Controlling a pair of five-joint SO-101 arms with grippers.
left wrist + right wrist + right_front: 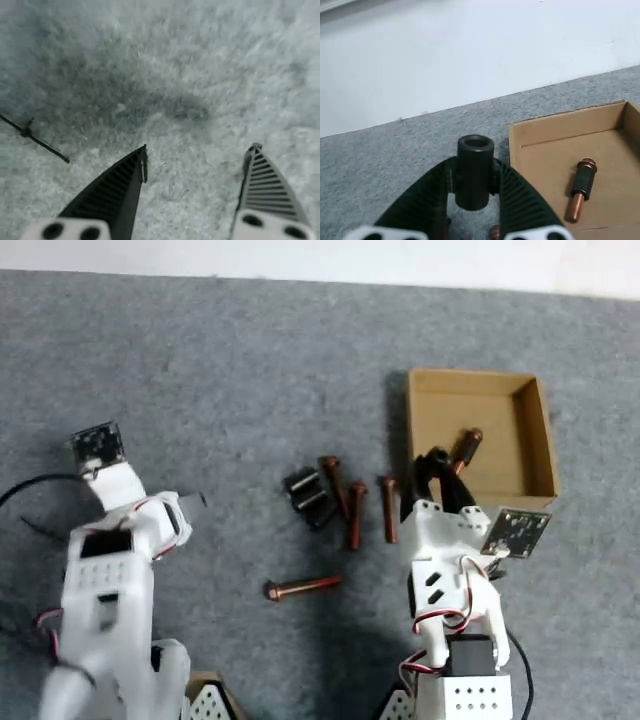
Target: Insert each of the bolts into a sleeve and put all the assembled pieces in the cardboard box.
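Note:
My right gripper point(475, 167) is shut on a black sleeve point(475, 170), held upright just short of the cardboard box point(530, 430). In the high view this gripper point(436, 475) stands at the box's near left edge. Inside the box lies one assembled piece point(582, 187), a copper bolt in a black sleeve point(467, 448). Several loose copper bolts lie on the grey carpet: three close together point(355, 512) and one apart point(303, 587). Black sleeves point(308, 495) lie beside the three. My left gripper point(200, 155) hangs open over bare carpet, holding nothing.
The left arm point(110, 560) stands at the left, far from the parts. A thin black cable point(35, 140) runs across the carpet near the left fingers. A white wall point(470, 50) bounds the carpet's far edge.

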